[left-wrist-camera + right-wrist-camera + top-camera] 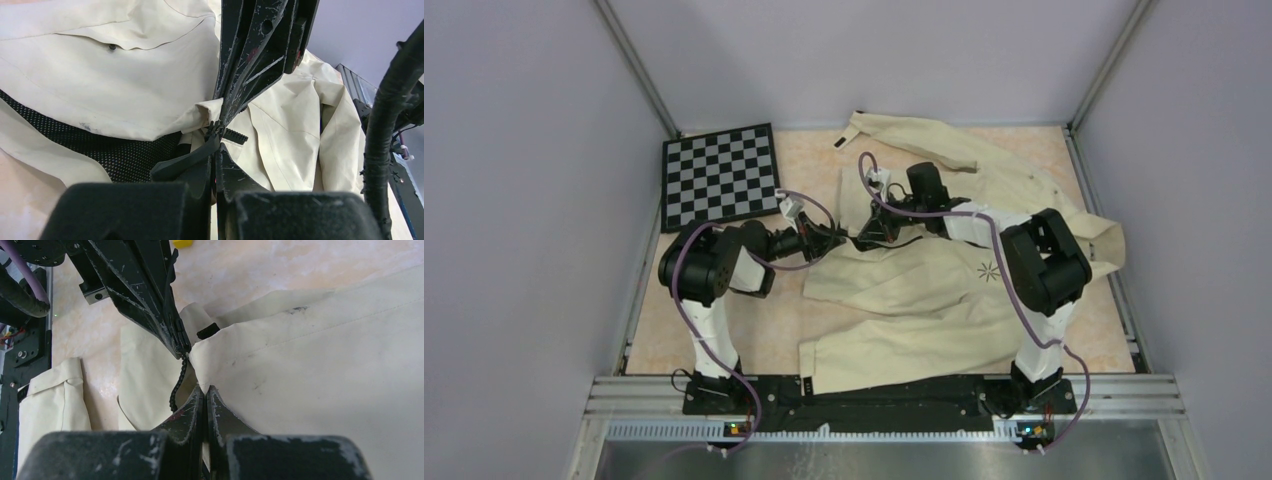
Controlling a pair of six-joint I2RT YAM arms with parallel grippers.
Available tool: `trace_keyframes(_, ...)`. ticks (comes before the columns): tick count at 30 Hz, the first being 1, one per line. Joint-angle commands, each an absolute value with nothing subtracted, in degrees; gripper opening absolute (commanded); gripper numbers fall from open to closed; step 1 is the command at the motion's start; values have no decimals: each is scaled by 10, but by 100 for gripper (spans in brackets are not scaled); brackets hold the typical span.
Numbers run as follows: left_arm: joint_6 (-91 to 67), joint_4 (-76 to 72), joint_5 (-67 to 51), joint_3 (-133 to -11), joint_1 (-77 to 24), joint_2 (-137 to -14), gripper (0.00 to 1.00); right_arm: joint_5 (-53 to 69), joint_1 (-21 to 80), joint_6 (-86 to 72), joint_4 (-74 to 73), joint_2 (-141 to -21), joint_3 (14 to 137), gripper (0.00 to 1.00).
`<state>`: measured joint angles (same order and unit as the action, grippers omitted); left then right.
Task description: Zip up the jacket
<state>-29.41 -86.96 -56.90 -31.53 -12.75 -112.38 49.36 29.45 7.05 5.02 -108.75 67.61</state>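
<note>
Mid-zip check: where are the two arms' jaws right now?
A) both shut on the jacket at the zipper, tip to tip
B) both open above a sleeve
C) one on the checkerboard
A: the left gripper and right gripper meet tip to tip, jaws pinched shut on the jacket by its zipper.

We log: checkerboard (720, 173) lying flat, far-left corner of tabletop (769, 325) | small yellow item (181, 243) on tabletop, unidentified
</note>
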Motion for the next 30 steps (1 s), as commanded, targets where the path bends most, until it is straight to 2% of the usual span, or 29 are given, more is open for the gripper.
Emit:
trace_keyframes(1,-283,-938,-570,-330,-128,-1125,0,488,297,68,75,-1082,697,0)
trace_keyframes(10,-219,-856,-559,-326,-132,-1101,0,473,278,13,152,-1047,655,0)
trace_keyframes(14,-180,-805,-549,-329,-140,-1088,0,513,283,39,113,-1063,676,0)
trace_keyframes(25,-186,-818,-552,-331,-140,-1091,0,525,290,45,94,-1086,693,0)
trace_keyframes(30,-191,-837,-555,-324,-140,-1095,0,501,281,7,136,-1083,681,0)
